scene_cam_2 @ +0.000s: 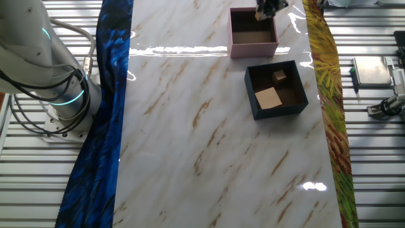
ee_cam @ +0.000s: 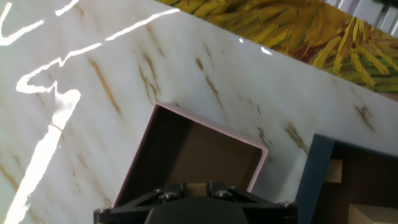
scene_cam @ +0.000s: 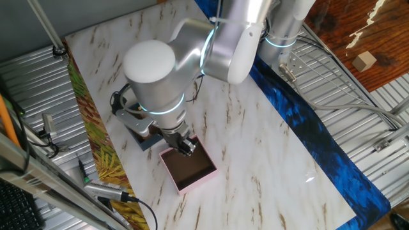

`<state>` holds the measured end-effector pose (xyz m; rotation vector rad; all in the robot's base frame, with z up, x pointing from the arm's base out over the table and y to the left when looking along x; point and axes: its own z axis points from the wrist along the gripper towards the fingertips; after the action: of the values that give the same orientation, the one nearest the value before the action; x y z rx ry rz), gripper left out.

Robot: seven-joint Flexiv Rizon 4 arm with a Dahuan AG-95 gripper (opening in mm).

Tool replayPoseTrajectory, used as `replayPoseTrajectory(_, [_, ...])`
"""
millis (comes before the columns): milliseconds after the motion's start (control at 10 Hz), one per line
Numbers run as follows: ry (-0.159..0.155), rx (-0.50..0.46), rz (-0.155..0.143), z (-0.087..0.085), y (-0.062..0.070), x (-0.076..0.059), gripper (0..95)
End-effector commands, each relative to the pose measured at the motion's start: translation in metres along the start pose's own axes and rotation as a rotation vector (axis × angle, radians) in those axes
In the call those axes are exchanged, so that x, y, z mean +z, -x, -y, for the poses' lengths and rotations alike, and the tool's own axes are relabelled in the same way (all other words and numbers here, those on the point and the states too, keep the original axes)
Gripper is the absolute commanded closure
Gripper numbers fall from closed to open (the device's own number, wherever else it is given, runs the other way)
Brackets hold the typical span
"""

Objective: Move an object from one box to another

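A white bench (scene_cam_2: 209,126) with brown streaks holds two small square boxes. The pink box (scene_cam_2: 253,49) sits near the far end of the bench in the other fixed view. The dark blue box (scene_cam_2: 278,113) sits just beside it, and they do not touch there. Both boxes have low walls and a brown inside.

The silver robot arm (scene_cam: 192,57) bends over the bench. Its fingers (scene_cam: 186,147) hang over the pink box. In the other fixed view the fingers (scene_cam_2: 266,9) are at the far corner of the pink box, right at the top edge of the picture.

In the hand view, the pink box (ee_cam: 186,158) lies right under the hand, and a bit of the blue box (ee_cam: 311,180) shows at the right. A small tan bit shows between the fingers at the bottom, and it is a little wood block that they hold. The fingers are nearly together.

Inside the blue box lie two light brown wood pieces. One is a flat square piece (scene_cam_2: 268,98). The other is a little block (scene_cam_2: 280,76) near the back wall.

A strip of blue cloth (scene_cam_2: 104,114) runs along one long side of the bench. A strip of yellow and green cloth (scene_cam_2: 329,95) runs along the other side.
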<state>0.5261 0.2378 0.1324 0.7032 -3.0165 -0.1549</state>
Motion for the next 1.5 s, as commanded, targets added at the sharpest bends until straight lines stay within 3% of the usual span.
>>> replayPoseTrajectory(100, [0.000,-0.006,0.005,0.003,-0.007,0.008,95.0])
replayPoseTrajectory(500, [0.001,-0.015,0.026,0.010,-0.023,0.036,95.0])
replayPoseTrajectory(800, [-0.006,-0.029,0.060,0.019,-0.032,0.058,95.0])
replayPoseTrajectory(1100, [-0.010,-0.039,0.079,0.024,-0.035,0.070,95.0])
replayPoseTrajectory(1500, [-0.011,-0.033,0.082,0.024,-0.033,0.074,95.0])
